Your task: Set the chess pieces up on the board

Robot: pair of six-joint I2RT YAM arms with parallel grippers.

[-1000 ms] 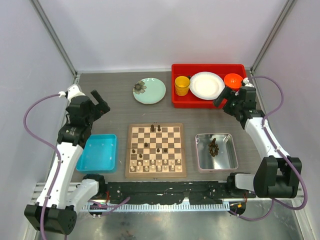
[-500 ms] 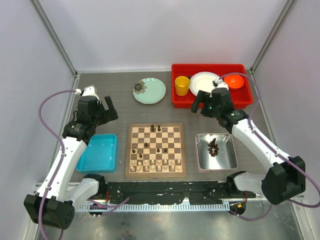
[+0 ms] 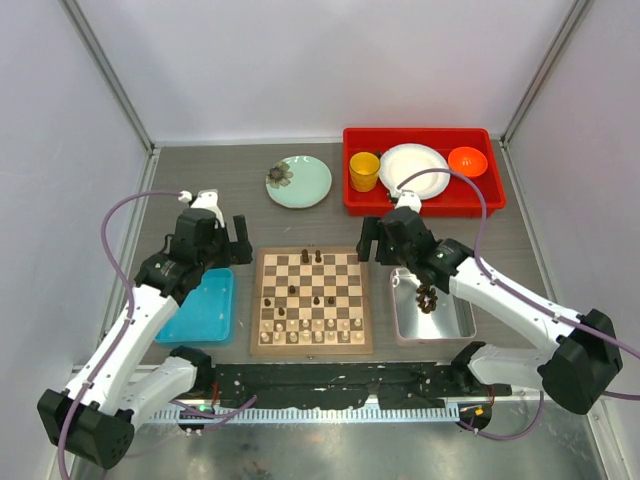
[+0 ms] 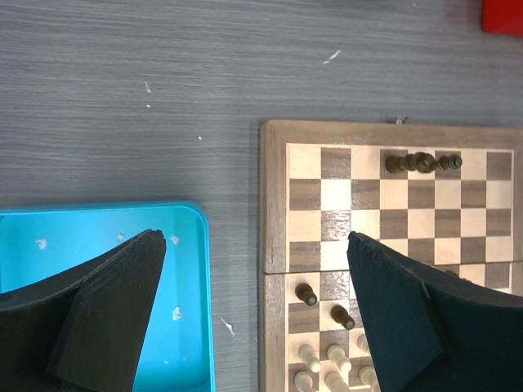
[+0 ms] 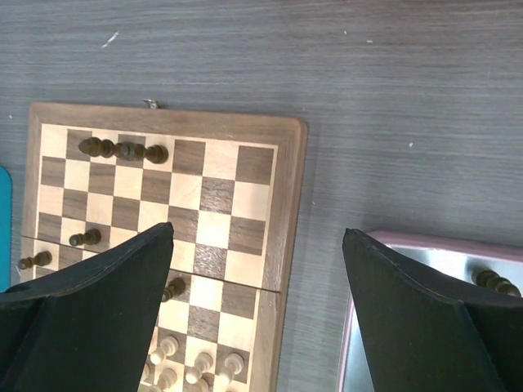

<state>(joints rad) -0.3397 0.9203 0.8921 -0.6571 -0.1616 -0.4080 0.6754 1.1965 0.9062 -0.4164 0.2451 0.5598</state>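
The board [image 3: 311, 349] lies in the middle of the table. Cream chess pieces [image 3: 310, 330] fill its two near rows. A few dark pieces [image 3: 311, 256] stand on the far row and a few more [image 3: 293, 290] mid-board. More dark pieces [image 3: 427, 295] lie heaped in the silver tray [image 3: 455, 318]. My left gripper [image 3: 243, 243] is open and empty over the board's far-left corner [image 4: 274, 204]; the left wrist view shows it [image 4: 255, 238] spanning that edge. My right gripper [image 3: 368, 240] is open and empty over the far-right corner [image 5: 290, 204], its fingers [image 5: 257, 233] spanning board edge and tray rim [image 5: 425, 242].
An empty blue tray [image 3: 200, 310] lies left of the board. A red bin [image 3: 420, 208] at the back right holds a yellow cup [image 3: 364, 171], a white plate [image 3: 412, 170] and an orange bowl [image 3: 467, 160]. A green plate [image 3: 298, 181] sits at the back.
Both arms have swung inward toward the board. The left gripper came from the far left, the right gripper from beside the red bin. Both stayed open.
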